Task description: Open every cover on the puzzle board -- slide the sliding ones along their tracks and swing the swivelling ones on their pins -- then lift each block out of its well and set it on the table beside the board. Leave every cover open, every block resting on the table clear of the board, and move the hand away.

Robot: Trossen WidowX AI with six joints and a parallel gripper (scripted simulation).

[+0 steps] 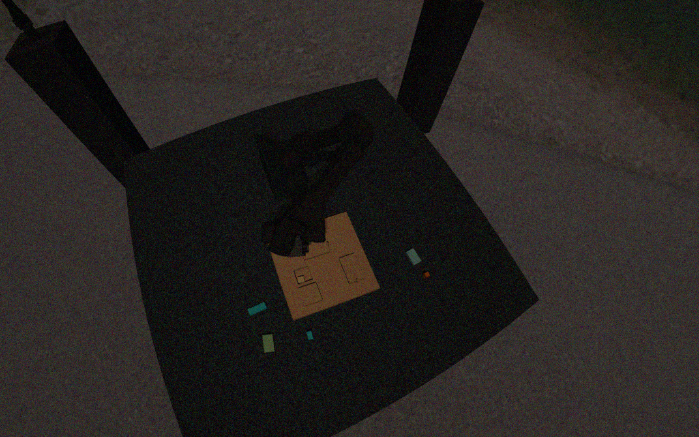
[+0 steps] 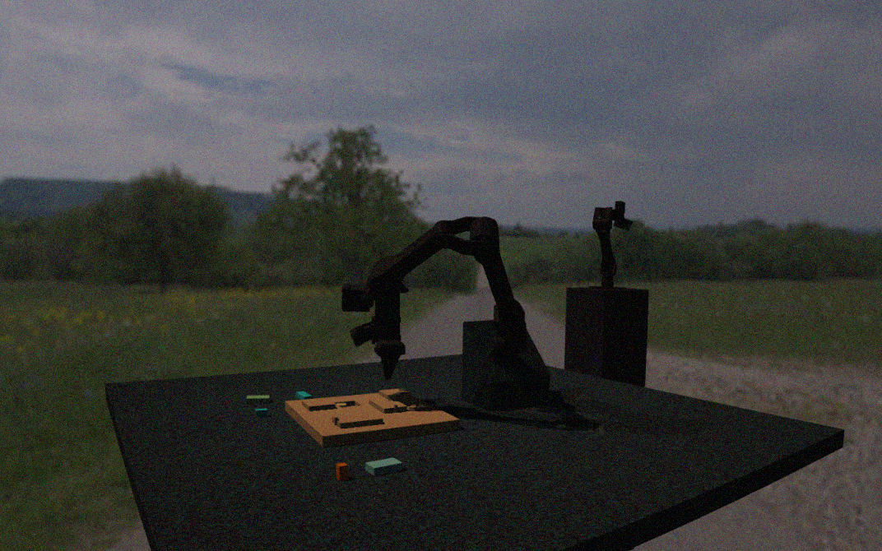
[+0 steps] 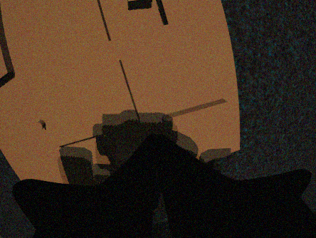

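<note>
Very dim light. Our gripper (image 2: 388, 377) (image 3: 155, 141), fingers clenched together with nothing between them, hangs point-down above the orange-brown puzzle board (image 1: 337, 288) (image 2: 383, 433) (image 3: 185, 53), apart from it. From the top, our arm (image 1: 309, 206) (image 2: 415, 253) hides one corner of the board, which lies flat on the dark table (image 1: 453, 319) (image 2: 552, 474).

We count five blocks on the table, all off the board. To one side, a pale mint block (image 1: 413, 256) (image 2: 383, 465) lies near a small orange block (image 1: 426, 274) (image 2: 341, 471). Elsewhere around the board: a long teal block (image 1: 257, 308) (image 2: 303, 395), a light green block (image 1: 268, 343) (image 2: 257, 396) and a small teal block (image 1: 310, 335) (image 2: 261, 410). Raised pieces and dark recesses show on the board; we cannot tell whether every cover is open.
</note>
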